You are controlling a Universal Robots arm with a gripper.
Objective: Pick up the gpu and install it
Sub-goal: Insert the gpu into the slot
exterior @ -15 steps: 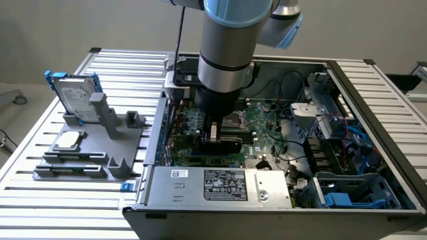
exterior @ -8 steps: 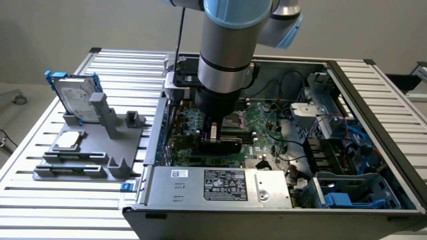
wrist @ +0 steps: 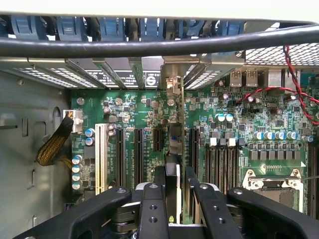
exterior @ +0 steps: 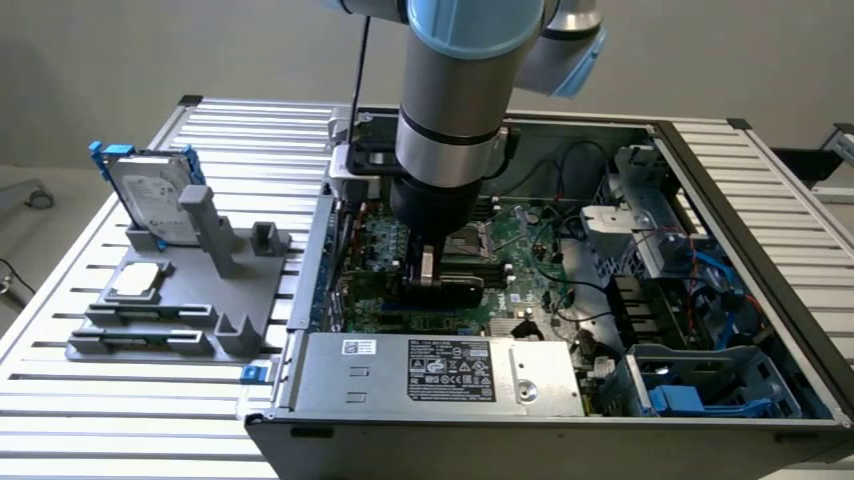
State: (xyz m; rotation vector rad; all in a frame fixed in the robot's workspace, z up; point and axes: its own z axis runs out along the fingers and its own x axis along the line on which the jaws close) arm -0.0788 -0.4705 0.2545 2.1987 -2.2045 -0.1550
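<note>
The gpu (wrist: 173,144) shows edge-on in the wrist view, standing upright over the green motherboard (wrist: 239,124) between black expansion slots (wrist: 138,154). Its silver end bracket (wrist: 172,84) reaches the rear slot openings of the case. My gripper (wrist: 174,174) is shut on the card, one black finger (wrist: 159,174) on each side. In the exterior view the arm reaches down into the open computer case (exterior: 747,200), and the gripper (exterior: 430,278) holds the black-covered gpu (exterior: 451,292) low over the motherboard (exterior: 521,240). Whether the card's edge sits in a slot is hidden.
A silver hard drive in a blue frame (exterior: 154,195) stands on a grey fixture (exterior: 187,300) at the exterior view's left. A power supply (exterior: 441,370) fills the case's near side. Red wires (wrist: 294,89), a braided cable (wrist: 55,147) and the CPU socket (wrist: 269,181) lie near the card.
</note>
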